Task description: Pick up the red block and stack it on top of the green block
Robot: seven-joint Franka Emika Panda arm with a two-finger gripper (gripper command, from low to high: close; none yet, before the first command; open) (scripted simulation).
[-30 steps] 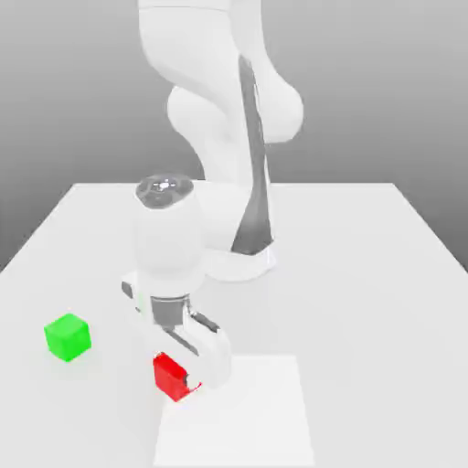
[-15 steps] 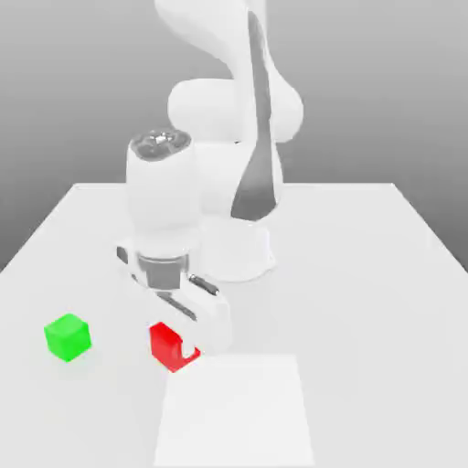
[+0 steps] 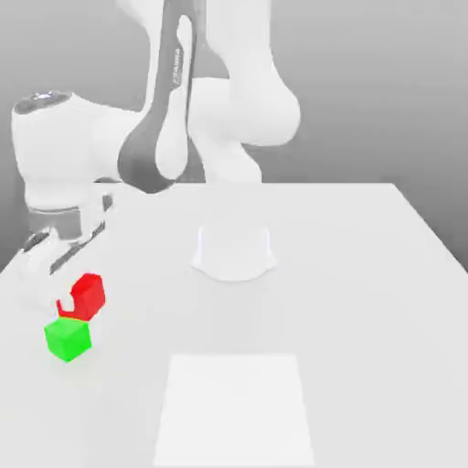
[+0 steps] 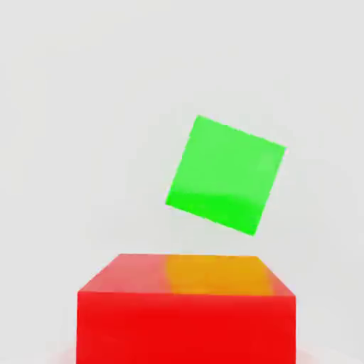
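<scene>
In the exterior view the red block (image 3: 90,292) hangs in the air at the left, with my gripper (image 3: 80,298) shut on it. The green block (image 3: 69,338) rests on the white table just below it and slightly toward the exterior view's left, with a small gap between the two. In the hand view the red block (image 4: 186,313) sits close to the camera. Beyond it the green block (image 4: 226,175) lies on the table, turned at an angle to the red block.
The arm's white base (image 3: 234,255) stands at the middle of the table (image 3: 366,302). A lighter square patch (image 3: 236,409) lies on the table near the front. The green block is close to the table's edge on the exterior view's left.
The arm has swung to the exterior view's left and lifted the red block off the table, from beside the square patch to just above the green block. The green block has not moved.
</scene>
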